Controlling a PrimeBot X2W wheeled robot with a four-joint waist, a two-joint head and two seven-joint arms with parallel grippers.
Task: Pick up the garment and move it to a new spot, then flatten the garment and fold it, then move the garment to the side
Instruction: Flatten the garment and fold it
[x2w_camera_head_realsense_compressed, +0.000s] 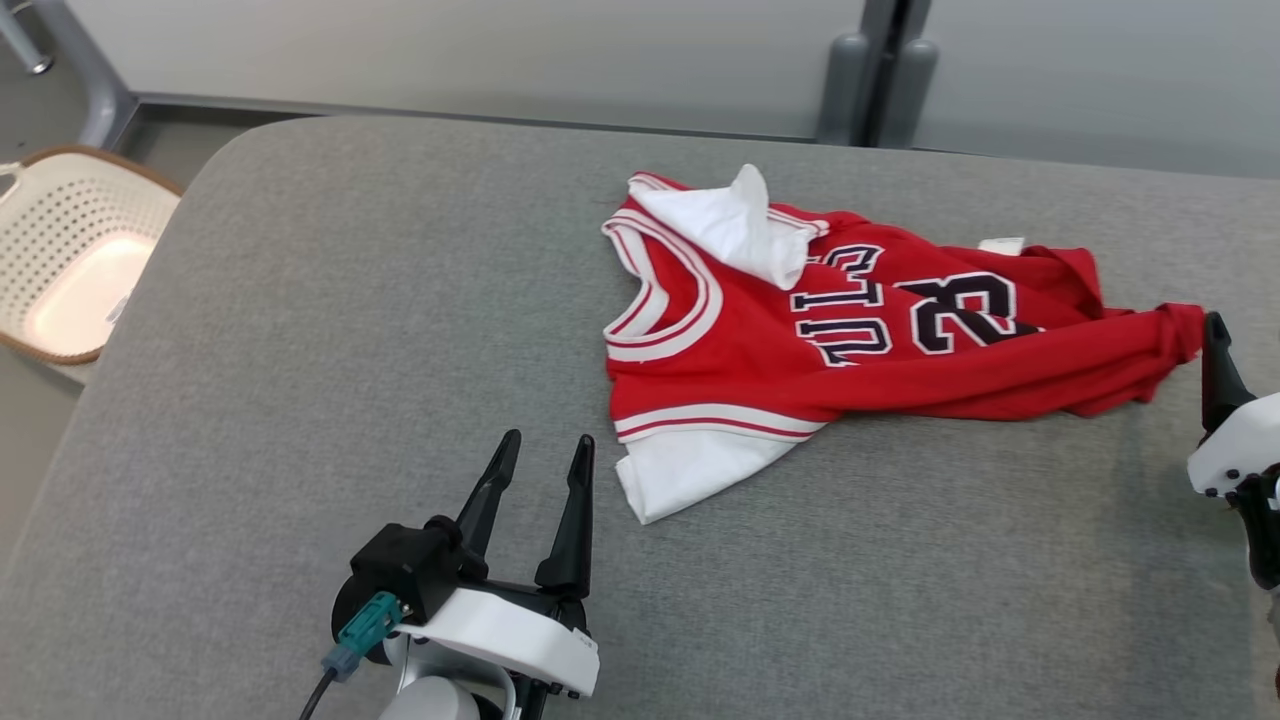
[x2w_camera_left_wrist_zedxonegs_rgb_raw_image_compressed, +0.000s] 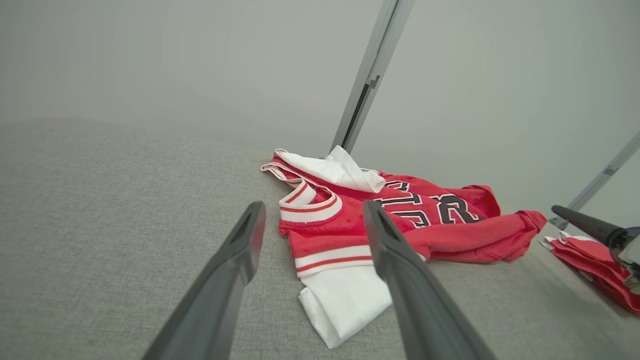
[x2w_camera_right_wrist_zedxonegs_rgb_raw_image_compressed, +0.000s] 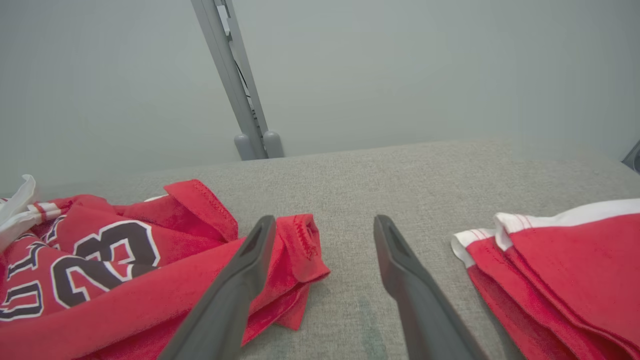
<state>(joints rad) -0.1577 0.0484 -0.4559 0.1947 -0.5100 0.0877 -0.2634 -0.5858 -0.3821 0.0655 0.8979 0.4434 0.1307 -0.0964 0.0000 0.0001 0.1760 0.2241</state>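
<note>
1. Find the jersey (x2w_camera_head_realsense_compressed: 800, 340) crumpled on the grey table (x2w_camera_head_realsense_compressed: 350, 350), toward 2 o'clock from the centre of the head view. It is red with white trim, and the dark number 23 faces up.
2. Note the white fabric turned out at two places: at the jersey's 10 o'clock edge by the collar, and at its 7 o'clock corner.
3. Check the left gripper (x2w_camera_head_realsense_compressed: 548, 442) at 7 o'clock in the head view. Its fingers stand wide apart over bare table and hold nothing. The jersey's white corner lies just beside it, at 4 o'clock from the fingertips.
4. Check the right gripper (x2w_camera_right_wrist_zedxonegs_rgb_raw_image_compressed: 325, 225) at the 3 o'clock edge of the head view. Its fingers stand wide apart and clamp nothing.
5. In the right wrist view, the jersey's bunched red hem end lies against the 9 o'clock finger and reaches partly into the gap. The 3 o'clock finger stands over bare table.
6. Observe a second garment (x2w_camera_right_wrist_zedxonegs_rgb_raw_image_compressed: 560, 260), folded, red and white, at 3 o'clock in the right wrist view, apart from the jersey.
7. Observe the perforated basket (x2w_camera_head_realsense_compressed: 80, 250) at 9 o'clock in the head view, off the table's edge.
</note>
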